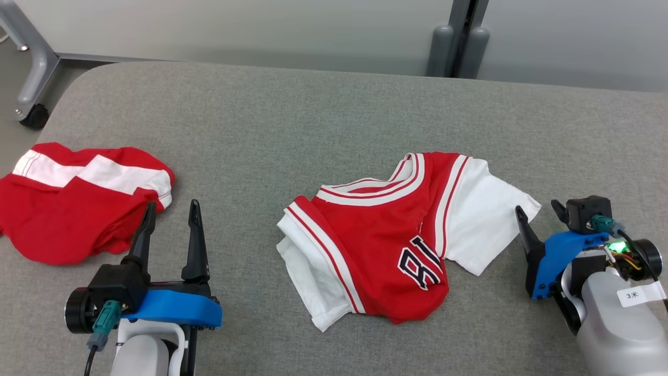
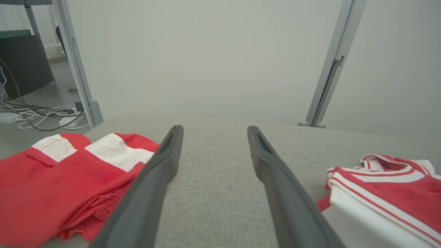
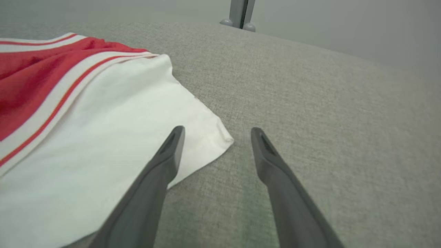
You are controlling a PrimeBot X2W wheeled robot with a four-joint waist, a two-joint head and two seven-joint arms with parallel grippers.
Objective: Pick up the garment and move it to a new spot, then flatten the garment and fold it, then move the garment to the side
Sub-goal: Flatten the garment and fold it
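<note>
Right end effector [image 3: 216, 129] stands spread at the white corner of the garment [image 3: 103, 117].

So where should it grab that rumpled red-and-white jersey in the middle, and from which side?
Probably the white sleeve of the jersey, taken from the robot's right. It spreads out flat on the grey padded surface toward the right gripper, whose jaws stand open near its corner, while the rest of the shirt is bunched in folds.
</note>
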